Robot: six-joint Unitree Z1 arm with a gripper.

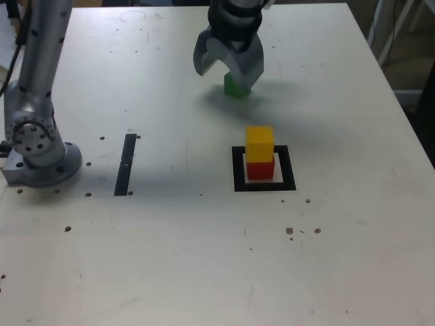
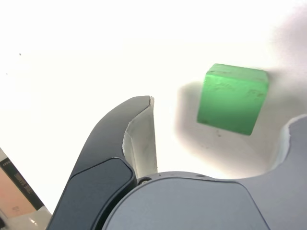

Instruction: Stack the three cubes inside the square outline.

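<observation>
The green cube [image 1: 235, 87] rests on the white table behind the square outline [image 1: 264, 185] in the exterior view. My gripper [image 1: 224, 73] hangs just over it, jaws spread and straddling it. The wrist view shows the green cube [image 2: 233, 98] lying between the two fingers of my gripper [image 2: 221, 112], with a gap on each side and no contact. Inside the outline the yellow cube [image 1: 259, 142] sits squarely on top of the red cube [image 1: 259, 169].
A narrow black strip [image 1: 126, 164] lies on the table toward the exterior view's left. The arm's grey base [image 1: 41, 153] stands at the far left edge. Small dark specks dot the tabletop [image 1: 204, 258].
</observation>
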